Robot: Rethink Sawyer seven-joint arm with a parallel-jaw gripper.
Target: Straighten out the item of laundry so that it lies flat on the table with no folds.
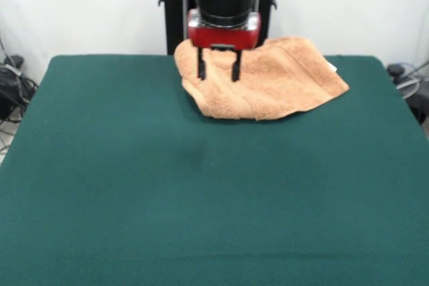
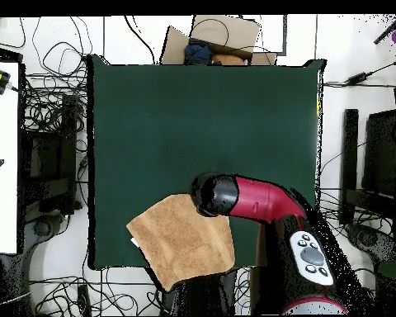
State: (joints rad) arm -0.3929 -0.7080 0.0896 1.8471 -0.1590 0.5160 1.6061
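One item of laundry, an orange-tan terry towel, lies at the far edge of the table, right of centre in the front view.

Left part of the scene: bare green table surface, no objects on it.

Centre: the gripper hangs over the towel's left portion. Its two fingers stand apart with nothing between them. The fingertips are well above the cloth, not touching it.

Right part: the towel runs out to a corner near the table's right side, with a small white tag on its edge. A rounded doubled edge runs along the near side, which indicates a layer turned under or over.

Overhead view: the towel sits skewed at the bottom edge of the table, a little left of centre, its edge reaching past the table border.

Task status, as a judgement: incomplete. The fold remains. Remaining steps: grasp the doubled layer, draw it open, and release the towel flat.
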